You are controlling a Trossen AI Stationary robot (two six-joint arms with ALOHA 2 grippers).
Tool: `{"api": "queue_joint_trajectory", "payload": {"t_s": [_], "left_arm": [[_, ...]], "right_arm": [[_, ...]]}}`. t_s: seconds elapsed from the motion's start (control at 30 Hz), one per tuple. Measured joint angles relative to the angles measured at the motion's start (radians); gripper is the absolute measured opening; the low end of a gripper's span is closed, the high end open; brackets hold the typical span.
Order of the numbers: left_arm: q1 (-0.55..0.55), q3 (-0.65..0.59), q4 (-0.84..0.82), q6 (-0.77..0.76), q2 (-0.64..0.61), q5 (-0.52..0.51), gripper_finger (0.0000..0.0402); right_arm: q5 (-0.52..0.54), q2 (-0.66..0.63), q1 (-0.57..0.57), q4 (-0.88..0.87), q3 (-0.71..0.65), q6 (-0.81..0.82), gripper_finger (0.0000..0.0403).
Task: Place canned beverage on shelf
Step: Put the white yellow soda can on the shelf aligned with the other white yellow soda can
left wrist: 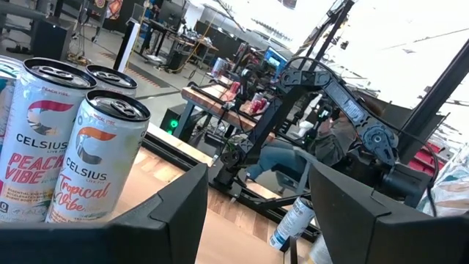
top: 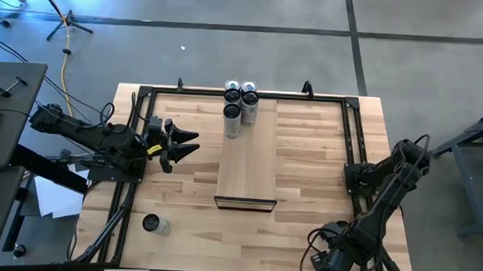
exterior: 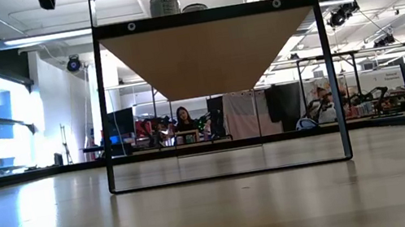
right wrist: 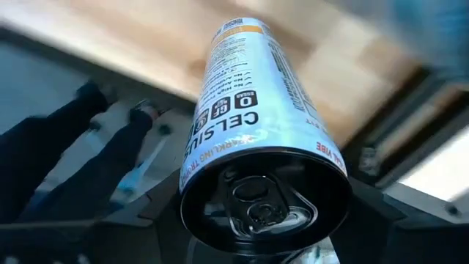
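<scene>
The shelf (top: 247, 164) is a long light-wood platform running from the near middle to the far middle of the table; the low view shows its underside (exterior: 210, 50). Several Celsius cans (top: 240, 103) stand upright on its far end (left wrist: 88, 158). Another can (top: 154, 224) stands on the tabletop at the near left. My right gripper (top: 324, 260) hangs at the near right, pointing steeply down, shut on a white Celsius can (right wrist: 256, 125). My left gripper (top: 184, 143) stands open and empty, left of the shelf. My right gripper pinches the can at its top end, one finger on either side just below the rim (right wrist: 192, 183). The fingers come from above, slanting down. The can's lid faces the wrist and its body points away toward the tabletop. Whether its base rests on the table is hidden.
A black metal frame (top: 352, 124) borders the tabletop on the left, far and right sides. The shelf stands on a dark wire frame (exterior: 332, 67) with open room beneath it. Bare wood lies on either side of the shelf.
</scene>
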Motion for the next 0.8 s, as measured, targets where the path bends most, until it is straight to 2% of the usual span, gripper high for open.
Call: {"api": "queue_joint_trajectory", "payload": {"t_s": [0.23,0.33,0.47,0.6,0.8], "left_arm": [[0.0,0.0,0.001,0.0,0.0,0.0,0.0209],[0.0,0.0,0.001,0.0,0.0,0.005,0.0209],[0.0,0.0,0.001,0.0,0.0,0.01,0.0209],[0.0,0.0,0.014,-0.001,0.0,0.011,0.0209],[-0.001,0.0,0.138,0.0,0.0,0.058,0.0209]], "right_arm": [[-0.037,-0.057,0.0,0.043,0.115,-0.055,0.0235],[0.011,-0.075,-0.005,0.037,0.201,-0.09,0.0235],[0.234,-0.094,-0.046,0.013,0.349,-0.206,0.0235],[0.463,-0.095,-0.108,-0.13,0.506,-0.379,0.0235],[0.708,-0.095,-0.231,-0.319,0.678,-0.631,0.0235]]}}
